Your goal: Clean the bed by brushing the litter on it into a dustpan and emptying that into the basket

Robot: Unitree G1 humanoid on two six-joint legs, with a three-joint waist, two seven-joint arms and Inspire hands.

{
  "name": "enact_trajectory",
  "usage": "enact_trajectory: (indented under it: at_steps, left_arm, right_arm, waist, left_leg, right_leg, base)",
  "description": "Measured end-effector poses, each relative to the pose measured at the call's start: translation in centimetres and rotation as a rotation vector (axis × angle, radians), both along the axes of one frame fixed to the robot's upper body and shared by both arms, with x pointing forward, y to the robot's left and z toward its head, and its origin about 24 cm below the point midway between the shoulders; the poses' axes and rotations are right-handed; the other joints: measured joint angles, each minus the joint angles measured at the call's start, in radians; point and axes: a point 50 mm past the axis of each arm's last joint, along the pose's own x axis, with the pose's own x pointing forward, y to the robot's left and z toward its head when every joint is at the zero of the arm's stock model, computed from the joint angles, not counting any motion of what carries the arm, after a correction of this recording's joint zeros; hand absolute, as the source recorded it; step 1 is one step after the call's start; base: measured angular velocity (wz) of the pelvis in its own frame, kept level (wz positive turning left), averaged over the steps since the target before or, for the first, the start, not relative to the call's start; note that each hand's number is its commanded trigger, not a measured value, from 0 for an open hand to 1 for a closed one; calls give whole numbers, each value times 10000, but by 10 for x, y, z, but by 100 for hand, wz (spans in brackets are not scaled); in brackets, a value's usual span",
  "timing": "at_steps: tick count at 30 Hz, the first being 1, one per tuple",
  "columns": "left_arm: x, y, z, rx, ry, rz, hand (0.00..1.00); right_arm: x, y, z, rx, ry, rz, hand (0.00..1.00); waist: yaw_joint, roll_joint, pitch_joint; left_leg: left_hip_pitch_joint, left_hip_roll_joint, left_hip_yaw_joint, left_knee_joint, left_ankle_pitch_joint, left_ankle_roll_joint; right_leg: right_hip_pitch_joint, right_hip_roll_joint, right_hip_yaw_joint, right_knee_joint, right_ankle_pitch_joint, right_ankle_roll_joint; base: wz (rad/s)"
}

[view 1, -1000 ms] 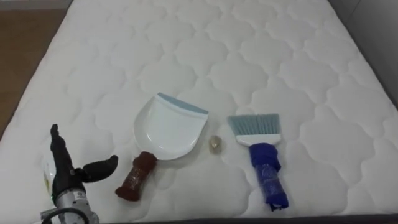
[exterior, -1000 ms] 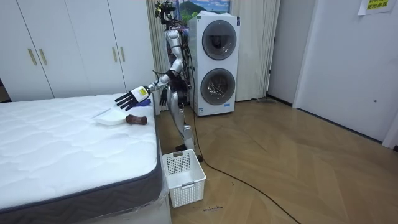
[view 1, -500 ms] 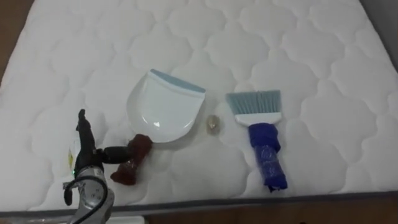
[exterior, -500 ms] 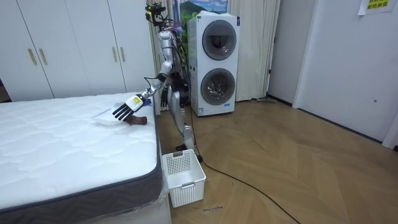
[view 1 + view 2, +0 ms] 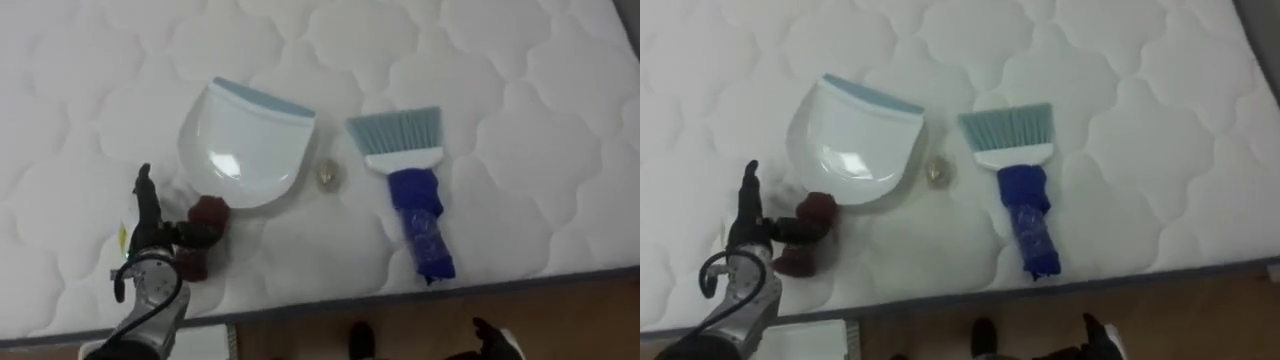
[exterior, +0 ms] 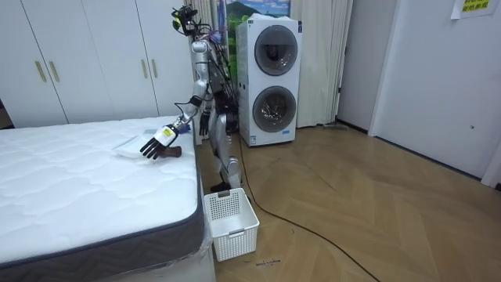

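Since a second ago, the left hand point(image 5: 150, 238) has been brought down to the brown handle point(image 5: 207, 222) of the white dustpan point(image 5: 245, 150) on the bed point(image 5: 500, 90). Its fingers are held straight, the thumb laid against that handle. A small scrap point(image 5: 327, 176) is seen between the dustpan and the blue brush point(image 5: 412, 195).

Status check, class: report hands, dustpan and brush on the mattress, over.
Left hand open at dustpan handle, fingers straight. Dustpan and brush flat on mattress, small scrap between them. Nothing blocking.
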Motion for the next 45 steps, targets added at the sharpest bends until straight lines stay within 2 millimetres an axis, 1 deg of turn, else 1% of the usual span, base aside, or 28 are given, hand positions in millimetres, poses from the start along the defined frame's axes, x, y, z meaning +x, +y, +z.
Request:
enact_trajectory:
  at_steps: [3,5,7,10,12,15,18,23,27,30,34,36,45]
  left_arm:
    - [-1,3,-1,28,116,98,0]
    - [-1,5,-1,21,92,186,0]
    - [1,5,0,2,48,217,0]
    - [2,3,1,-54,15,190,0]
    - [0,1,-2,-93,168,202,0]
    - [-4,0,-8,-334,422,385,0]
    - [-7,-1,-13,-465,651,509,0]
    - [-11,-6,-19,-747,947,579,0]
    - [-7,-8,-16,-826,838,580,0]
    - [-1,-9,-12,-822,667,525,0]
    - [7,-11,-5,-799,404,443,0]
    - [10,-13,-2,-690,276,385,0]
    - [15,-14,4,-585,-69,537,0]
  right_arm:
    - [2,2,0,51,-17,130,0]
    - [1,2,0,68,47,122,0]
    - [1,2,0,60,47,111,0]
    - [3,0,1,37,0,113,0]
    - [4,-2,2,38,-26,88,0]
    - [5,-4,2,169,-81,-131,0]
    - [5,-4,3,286,-148,-368,0]
    - [7,-4,3,513,-262,-652,0]
    - [11,-4,5,551,-451,-661,0]
    - [13,-3,6,654,-562,-819,0]
    - [14,-2,6,678,-594,-739,0]
    - [14,-2,6,661,-620,-743,0]
    - [16,-3,7,622,-715,-747,0]
  waist:
    - [91,10,4]
    - [87,18,9]
    - [65,44,21]
    - [53,118,24]
    - [38,181,36]
    - [79,191,33]
    - [49,193,31]
    - [39,191,30]
    - [24,191,31]
    - [-54,189,32]
    - [-139,196,39]
    - [-146,220,56]
    - [-158,253,77]
  left_leg:
    - [-128,-53,82,217,-2,3]
    - [-215,-71,168,301,4,16]
    - [-418,-36,209,590,-3,29]
    - [-531,-12,271,660,-14,37]
    - [-535,-7,332,664,-21,32]
    - [-678,-14,438,747,-21,34]
    - [-871,6,466,909,-22,32]
    - [-1026,-16,498,1037,-23,32]
    - [-1572,1,497,1512,-56,44]
    - [-1756,-20,497,1652,-69,62]
    - [-1727,-31,504,1676,-145,81]
    - [-1735,-25,503,1669,-198,78]
    - [-1791,-21,509,1691,-206,66]
  right_leg:
    - [12,-126,-230,4,16,25]
    - [-10,-149,-264,13,12,31]
    - [-42,-150,-352,50,6,36]
    - [-182,-147,-334,195,-3,8]
    - [-228,-153,-331,306,-21,-4]
    - [-461,-182,-229,541,-37,-25]
    - [-622,-175,-231,579,20,-72]
    - [-831,-212,-196,761,20,-71]
    - [-1259,-232,-196,987,-12,-90]
    - [-1436,-296,-230,1150,-64,-79]
    - [-1441,-324,-226,1298,-135,-55]
    - [-1449,-315,-218,1316,-139,-57]
    - [-1569,-312,-202,1409,-160,-86]
  base:
    - [-2]
    - [9]
    - [14]
    - [10]
    - [0]
    - [-9]
    - [-5]
    - [-1]
    - [0]
    - [5]
    - [5]
    - [0]
    - [0]
